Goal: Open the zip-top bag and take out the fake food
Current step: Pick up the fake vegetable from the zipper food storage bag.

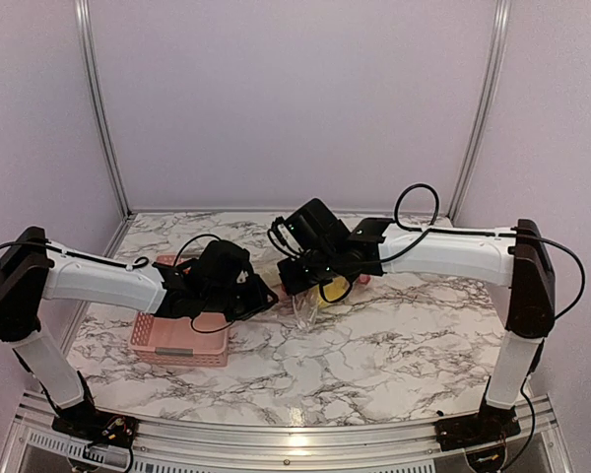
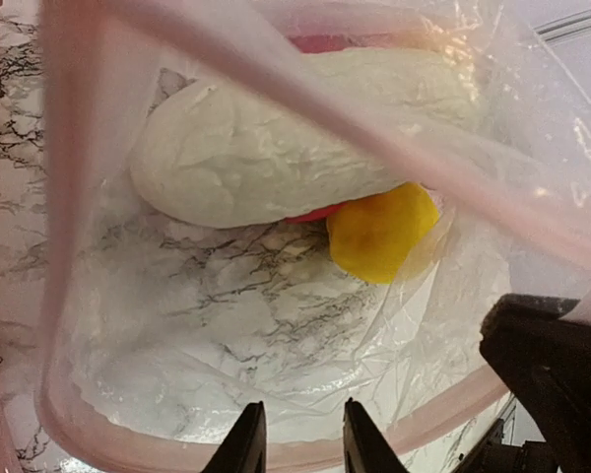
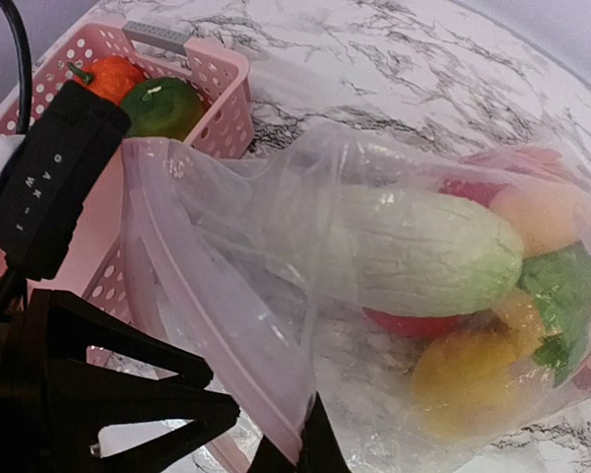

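The zip-top bag (image 3: 276, 227) lies on the marble table with its mouth pulled open between my two grippers; from above it shows as (image 1: 310, 304). My right gripper (image 3: 310, 439) is shut on the upper pink zip strip (image 3: 212, 315). My left gripper (image 2: 303, 443) faces into the mouth, jaws apart, with the lower zip strip (image 2: 177, 448) running across between the fingertips. Inside lies the fake food: a long whitish-green vegetable (image 2: 276, 138), a yellow fruit (image 2: 382, 232), a red piece (image 3: 414, 320) and a green leafy one (image 3: 566, 296).
The pink perforated basket (image 3: 222, 94) stands just left of the bag, under my left arm (image 1: 108, 281). It holds an orange-red piece (image 3: 108, 74) and a green piece (image 3: 163, 103). Purple walls close in the back and sides.
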You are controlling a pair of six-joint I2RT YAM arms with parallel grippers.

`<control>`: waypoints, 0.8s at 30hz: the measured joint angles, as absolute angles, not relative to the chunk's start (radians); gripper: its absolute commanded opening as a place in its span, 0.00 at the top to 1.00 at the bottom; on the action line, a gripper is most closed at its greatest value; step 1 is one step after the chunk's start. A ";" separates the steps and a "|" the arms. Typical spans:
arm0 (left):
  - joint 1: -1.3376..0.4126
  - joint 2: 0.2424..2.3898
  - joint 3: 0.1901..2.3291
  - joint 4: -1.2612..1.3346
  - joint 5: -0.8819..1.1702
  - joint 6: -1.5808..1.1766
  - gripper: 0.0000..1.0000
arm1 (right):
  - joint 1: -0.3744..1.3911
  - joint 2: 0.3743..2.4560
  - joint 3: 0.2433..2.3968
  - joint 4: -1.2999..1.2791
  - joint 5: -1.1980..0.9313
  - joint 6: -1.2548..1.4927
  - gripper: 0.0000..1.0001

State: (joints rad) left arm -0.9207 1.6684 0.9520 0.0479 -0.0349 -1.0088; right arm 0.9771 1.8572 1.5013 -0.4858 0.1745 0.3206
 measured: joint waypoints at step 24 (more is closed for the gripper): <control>-0.859 1.817 1.174 0.033 -0.126 -0.958 0.36 | 0.971 1.825 1.530 -0.503 0.193 0.343 1.00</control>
